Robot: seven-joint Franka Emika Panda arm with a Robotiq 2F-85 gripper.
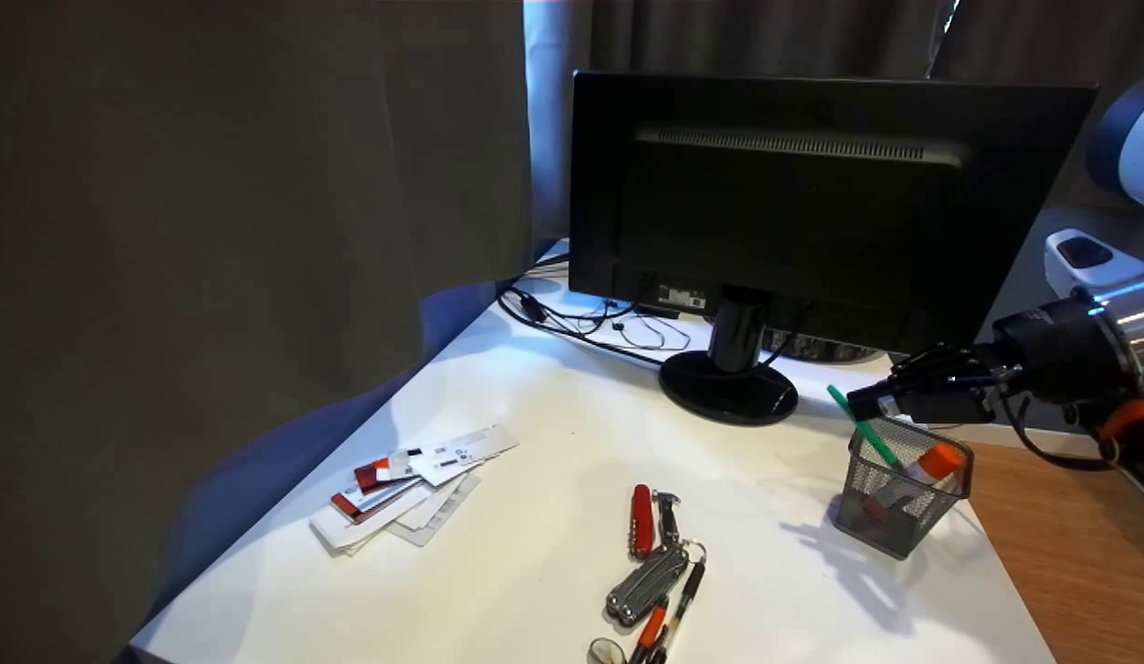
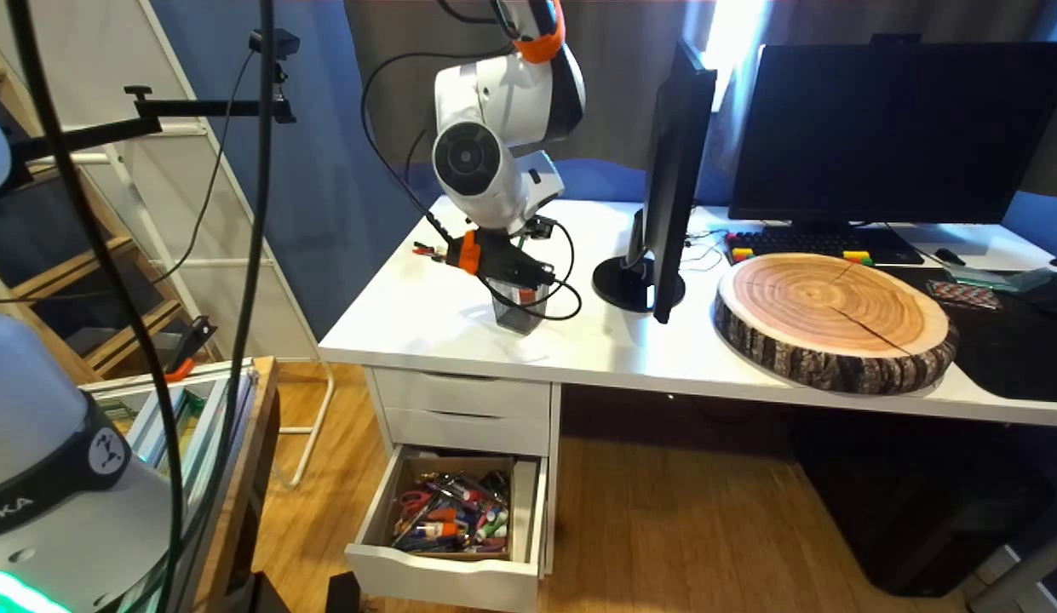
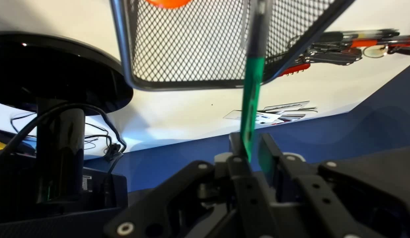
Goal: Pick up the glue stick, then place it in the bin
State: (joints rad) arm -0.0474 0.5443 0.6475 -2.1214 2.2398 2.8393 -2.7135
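Since our gripper has its jaws apart around the green stick, we should retreat toward wrist-view six o'clock, clearing the bin.

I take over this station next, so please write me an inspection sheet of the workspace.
Surface: white desk, unevenly lit; spills, nothing seen.
Job's things: glue stick, judged by its orange cap, lies tilted inside the grey mesh bin.
Clutter: green pen leaning in the bin; red pocketknife, multitool, pens and a loose pile of cards on the desk.
Gripper: above the bin, jaws slightly apart; the green pen's upper end shows at the gap, contact cannot be told.
Cables: a looped cable hangs by the gripper; loose cables lie near the black monitor.
Surroundings: drawer open, filled with stationery; wood slab on the desk.
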